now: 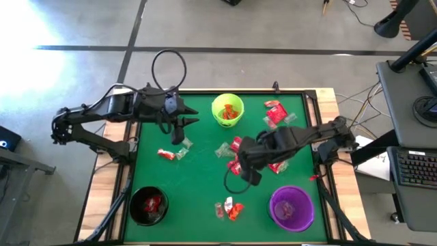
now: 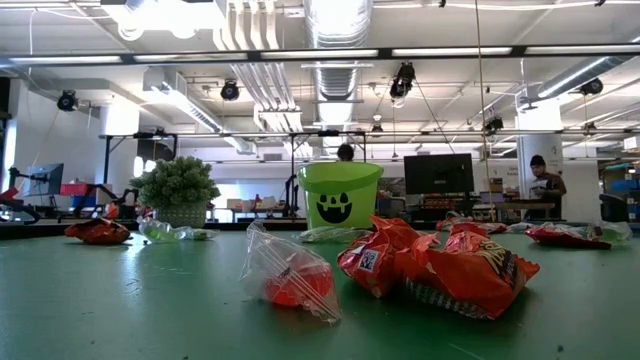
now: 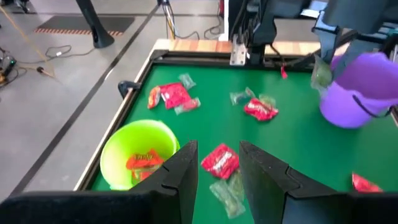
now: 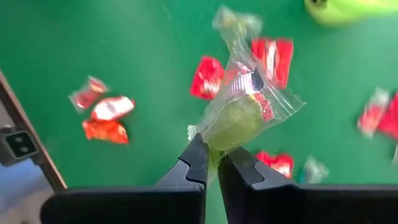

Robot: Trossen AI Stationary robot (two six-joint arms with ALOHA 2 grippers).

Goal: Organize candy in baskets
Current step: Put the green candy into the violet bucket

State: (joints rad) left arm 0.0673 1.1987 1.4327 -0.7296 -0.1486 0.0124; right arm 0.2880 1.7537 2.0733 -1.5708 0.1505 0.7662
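Note:
Wrapped candy in red, orange and clear-greenish wrappers lies scattered on the green table. The lime green basket stands near the far edge with orange candy inside. The black basket at the near left holds red candy, and the purple basket stands near right. My right gripper is above the table's middle, shut on a clear-greenish candy. My left gripper is open, raised left of the green basket, touching nothing; a red candy lies on the table beyond its fingers. My right gripper pinches the clear-greenish candy by the crinkled end of its wrapper, between the tips of its two fingers. The candy is lifted clear of the table and stands out beyond the fingertips, with its other twisted end farthest from them.
A spiky pale-green plant shows at the far left in the low view. Clusters of candy lie near the table's middle, by the far right corner, at the left and near the front edge. A raised rim borders the table.

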